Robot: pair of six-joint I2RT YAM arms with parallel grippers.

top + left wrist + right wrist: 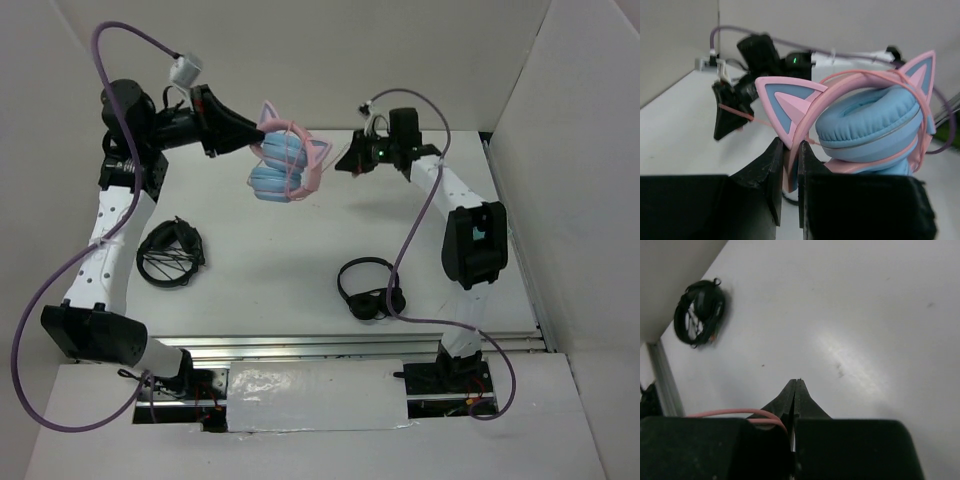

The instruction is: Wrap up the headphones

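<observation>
**Headphones up in your left pincer, cable pinched in your right**

You have the headphones (283, 168) held clear of the bench (300, 250), at about 11 o'clock from its middle in the top view. Your left pincer (790, 165) is clamped narrow on the pink headband, just below one cat ear. In the left wrist view the pincer's black fingers cut off the lower headband and most of the under cup. The two light-blue cups lie stacked against each other. Strands of the pink cable (737, 114) loop over them, but you cannot count the turns.

Your right pincer (796, 385) sits at 3 o'clock of the headphones, apart from them, with its jaws pressed together. The left wrist view shows the cable running in a straight line across to it. In the right wrist view the cable curves in from 9 o'clock and vanishes at the seam behind the finger bodies, so the pinch point itself is hidden. From above, the strand between the two pincers is thin but can be made out.

The black wire bundle (172, 253) lies at 9 o'clock on the bench. The black headphones (368, 290) lie at 5 o'clock. Both are well apart from your pincers.
</observation>
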